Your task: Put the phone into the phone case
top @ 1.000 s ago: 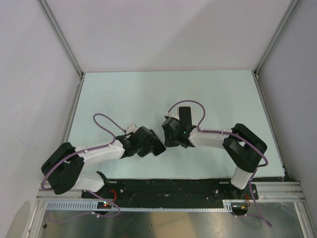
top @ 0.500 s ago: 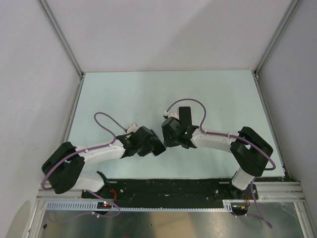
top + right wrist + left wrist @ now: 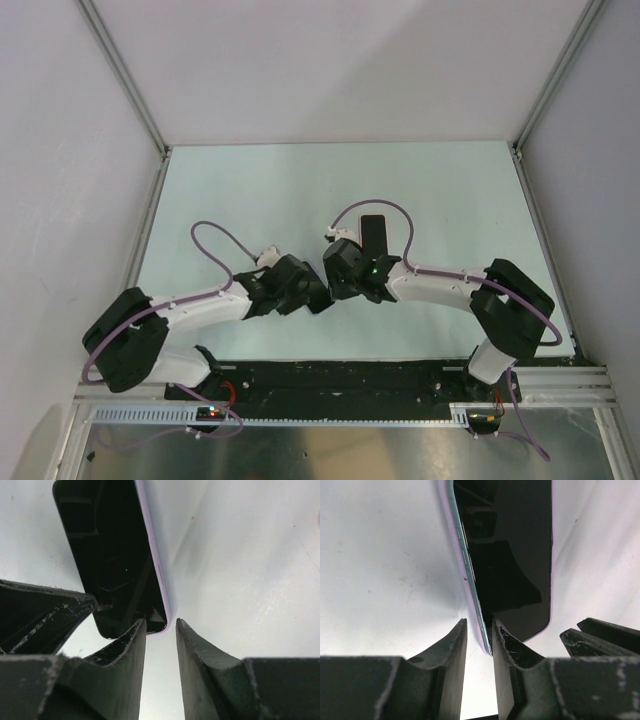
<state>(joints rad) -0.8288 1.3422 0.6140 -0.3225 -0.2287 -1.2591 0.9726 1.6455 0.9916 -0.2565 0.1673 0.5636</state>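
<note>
The phone [image 3: 373, 232] lies flat on the pale table with its black screen up. A lilac rim, the phone case [image 3: 470, 587], runs along its edges. In the top view its near end shows between the two wrists. My left gripper [image 3: 479, 630] is open at the phone's near left edge; that edge sits in the gap beside the right finger [image 3: 507, 647], and the left finger stands off it. My right gripper [image 3: 160, 625] is open at the near right corner, which pokes into the gap beside the right finger. Neither gripper holds anything.
The two wrists [image 3: 330, 280] nearly touch at the table's middle, each showing in the other's wrist view. Grey walls with metal rails [image 3: 140, 110] close in the table on three sides. The black base bar [image 3: 340, 378] runs along the near edge.
My left gripper has gone from shut to open beside the phone's edge. The right wrist has shifted slightly left. The phone has stayed where it was.
</note>
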